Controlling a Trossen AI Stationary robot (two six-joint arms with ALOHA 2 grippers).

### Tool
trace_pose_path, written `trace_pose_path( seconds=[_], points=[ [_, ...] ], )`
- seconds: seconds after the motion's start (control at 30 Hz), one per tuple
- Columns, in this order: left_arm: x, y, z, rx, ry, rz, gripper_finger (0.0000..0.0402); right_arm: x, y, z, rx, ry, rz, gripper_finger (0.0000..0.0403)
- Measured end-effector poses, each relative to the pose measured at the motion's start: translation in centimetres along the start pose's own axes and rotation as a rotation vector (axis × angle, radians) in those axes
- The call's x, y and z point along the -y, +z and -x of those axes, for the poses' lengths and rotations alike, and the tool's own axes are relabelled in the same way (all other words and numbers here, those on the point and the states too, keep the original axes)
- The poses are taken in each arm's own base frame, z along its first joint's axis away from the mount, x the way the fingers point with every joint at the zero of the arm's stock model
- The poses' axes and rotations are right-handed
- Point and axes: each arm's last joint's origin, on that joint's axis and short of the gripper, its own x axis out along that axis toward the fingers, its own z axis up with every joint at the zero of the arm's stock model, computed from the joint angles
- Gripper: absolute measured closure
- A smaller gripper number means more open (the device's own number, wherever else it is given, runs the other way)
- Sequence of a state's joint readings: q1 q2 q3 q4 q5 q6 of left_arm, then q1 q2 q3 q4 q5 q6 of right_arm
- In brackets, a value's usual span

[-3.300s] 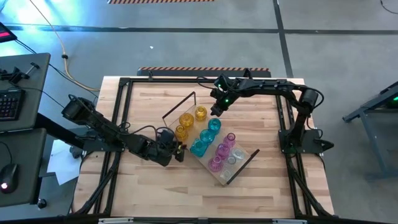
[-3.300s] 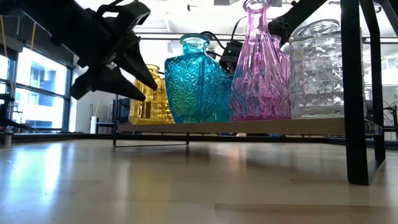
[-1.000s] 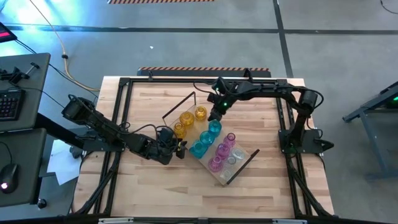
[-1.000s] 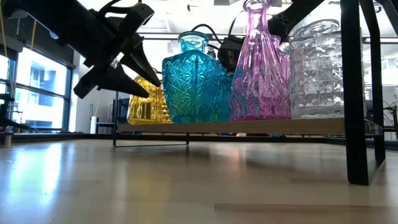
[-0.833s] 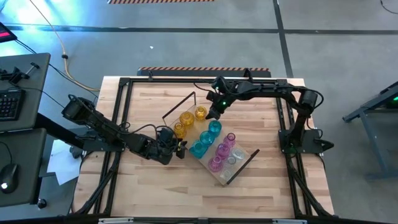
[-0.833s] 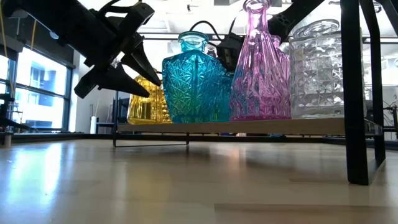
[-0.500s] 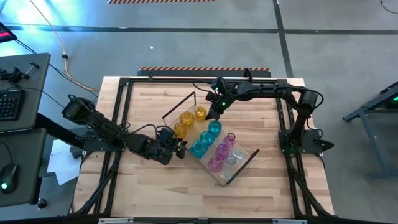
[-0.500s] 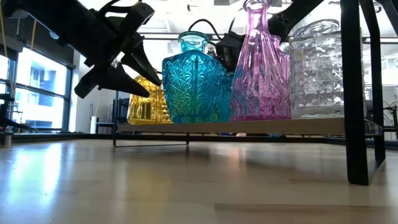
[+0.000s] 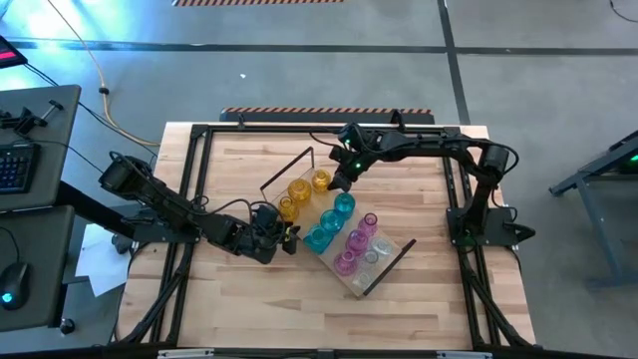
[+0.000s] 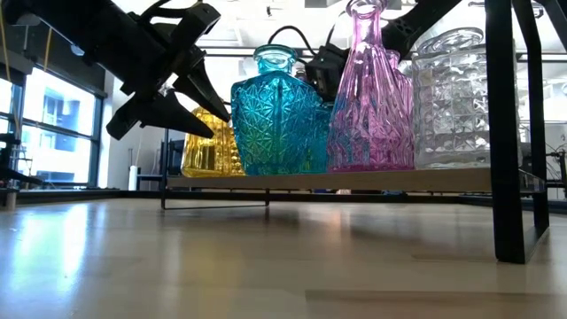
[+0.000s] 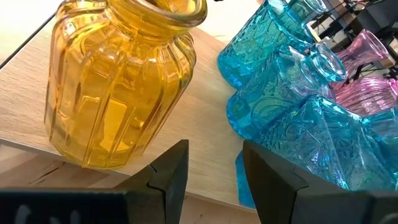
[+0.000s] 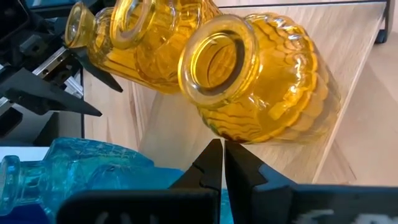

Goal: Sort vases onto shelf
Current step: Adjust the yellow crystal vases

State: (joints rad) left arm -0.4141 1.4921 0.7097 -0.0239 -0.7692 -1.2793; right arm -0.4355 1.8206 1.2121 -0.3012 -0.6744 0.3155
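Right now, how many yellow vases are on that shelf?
3, grouped at one end of the shelf: the far yellow vase, the middle yellow vase and the near yellow vase. None seems hidden.

My work sits on a slatted wooden tabletop [image 9: 249, 299] inside a black metal frame [image 9: 199, 160], on a grey concrete floor [image 9: 299, 70]. To the left stands a dark desk [image 9: 40, 110] with a keyboard [image 9: 14, 165] and a mouse [image 9: 10, 296]. A yellow cable [image 9: 95, 60] trails across the floor beyond it.
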Motion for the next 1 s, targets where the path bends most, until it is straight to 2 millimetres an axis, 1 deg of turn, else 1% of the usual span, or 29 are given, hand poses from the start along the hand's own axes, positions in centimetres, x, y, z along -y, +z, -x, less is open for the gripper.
trace_pose_path(
  seconds=[0.4, 0.77, 1.0],
  points=[
    [0.0, 0.0, 0.0, 0.0, 0.0, 0.0, 0.0259, -0.07, 0.47, 0.01, 0.048, -0.015, 0.011, 0.0403],
    [-0.03, 0.05, -0.03, 0.01, 0.004, 0.0, 0.0259, -0.24, 0.43, -0.16, 0.051, -0.027, 0.013, 0.0403],
    [-0.2, 0.34, -0.23, 0.048, 0.026, 0.038, 0.0259, -0.75, 0.2, -0.73, 0.063, -0.099, 0.016, 0.0403]
  ],
)
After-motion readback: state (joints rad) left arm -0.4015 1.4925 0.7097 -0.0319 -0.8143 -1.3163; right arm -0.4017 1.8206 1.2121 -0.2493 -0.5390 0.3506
